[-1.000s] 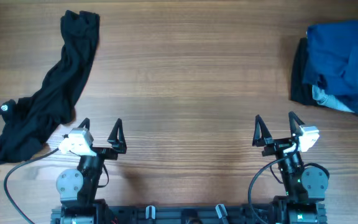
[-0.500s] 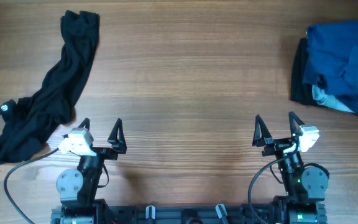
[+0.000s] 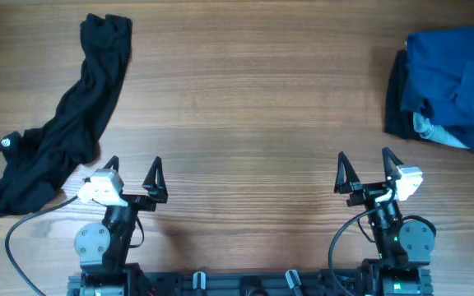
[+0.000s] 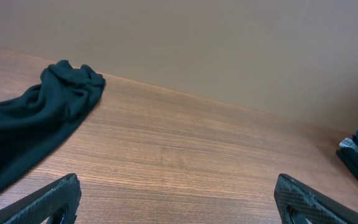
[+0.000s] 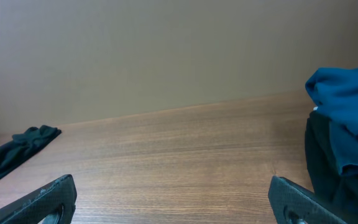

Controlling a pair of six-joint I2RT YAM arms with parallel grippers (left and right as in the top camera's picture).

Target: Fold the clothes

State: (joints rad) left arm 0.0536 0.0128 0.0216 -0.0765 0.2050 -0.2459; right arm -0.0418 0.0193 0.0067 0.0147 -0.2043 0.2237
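The left claw (image 3: 133, 168) is spread wide with nothing held between its fingers. The right claw (image 3: 364, 164) is likewise spread wide and empty. A long black garment (image 3: 64, 136) is laid crumpled on the wooden surface (image 3: 245, 107), stretching from nine to eleven o'clock of the left claw. Its near edge lies just beside the claw; contact cannot be told. A blue T-shirt (image 3: 459, 82) is heaped over a dark piece (image 3: 397, 107) at two o'clock of the right claw, well apart from it.
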